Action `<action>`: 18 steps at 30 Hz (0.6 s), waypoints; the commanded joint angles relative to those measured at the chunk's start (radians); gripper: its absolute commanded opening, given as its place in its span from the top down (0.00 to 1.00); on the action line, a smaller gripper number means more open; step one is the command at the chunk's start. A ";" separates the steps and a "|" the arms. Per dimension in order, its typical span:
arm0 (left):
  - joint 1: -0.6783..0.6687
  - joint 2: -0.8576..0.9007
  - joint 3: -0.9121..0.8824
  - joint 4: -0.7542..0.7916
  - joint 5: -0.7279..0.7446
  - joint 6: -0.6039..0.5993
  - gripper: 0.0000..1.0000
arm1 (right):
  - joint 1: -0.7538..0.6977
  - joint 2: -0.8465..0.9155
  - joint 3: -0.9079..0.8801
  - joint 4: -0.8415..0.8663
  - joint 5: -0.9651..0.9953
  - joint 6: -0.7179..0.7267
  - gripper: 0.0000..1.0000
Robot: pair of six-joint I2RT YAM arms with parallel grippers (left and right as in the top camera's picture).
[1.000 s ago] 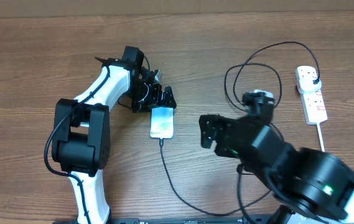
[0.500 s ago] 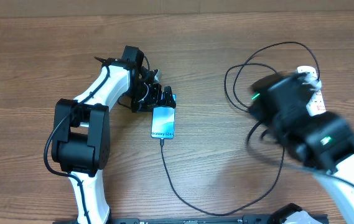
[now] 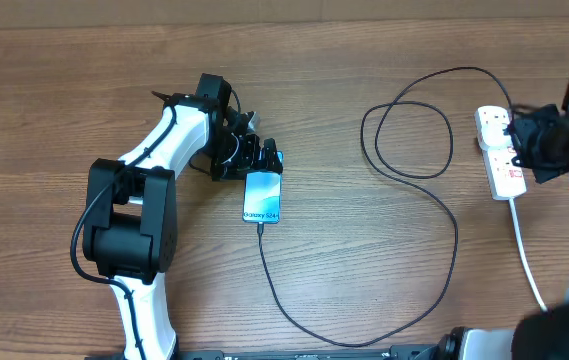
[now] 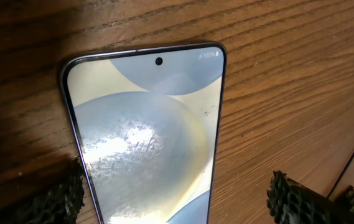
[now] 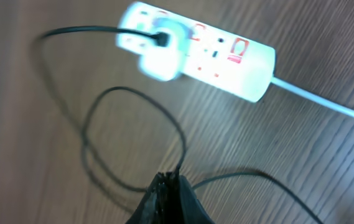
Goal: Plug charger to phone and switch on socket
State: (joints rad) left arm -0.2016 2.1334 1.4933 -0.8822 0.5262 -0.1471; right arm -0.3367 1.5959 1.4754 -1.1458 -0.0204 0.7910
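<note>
The phone (image 3: 262,197) lies flat with its screen lit, and the charger cable (image 3: 454,230) runs from its near end in a wide loop to the socket (image 3: 509,175). My left gripper (image 3: 255,160) is open, its fingers either side of the phone's (image 4: 145,137) far end without touching it. The socket (image 5: 214,53) is a white strip with a red switch (image 5: 237,50) and a plug (image 5: 161,53) in it. My right gripper (image 5: 175,186) hangs shut above the table, by the socket, with nothing seen between its fingers. From overhead, the right gripper (image 3: 532,140) is beside the strip.
The strip's thick white lead (image 3: 526,255) runs toward the table's front right edge. The cable loop (image 3: 409,130) lies between the phone and the strip. The left arm (image 3: 129,210) stretches across the left side of the wooden table.
The right arm has swung from the table's middle out to the right beside the socket, and its jaws have closed. The left gripper and phone have not moved.
</note>
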 commanded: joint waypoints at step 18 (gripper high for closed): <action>0.010 0.118 -0.066 0.108 -0.152 -0.111 0.00 | -0.129 0.329 0.117 0.111 -0.002 -0.112 0.96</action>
State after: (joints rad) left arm -0.2012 2.1345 1.4937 -0.6773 0.4652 -0.2302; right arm -0.4408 1.9301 1.5597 -1.0401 -0.0452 0.6895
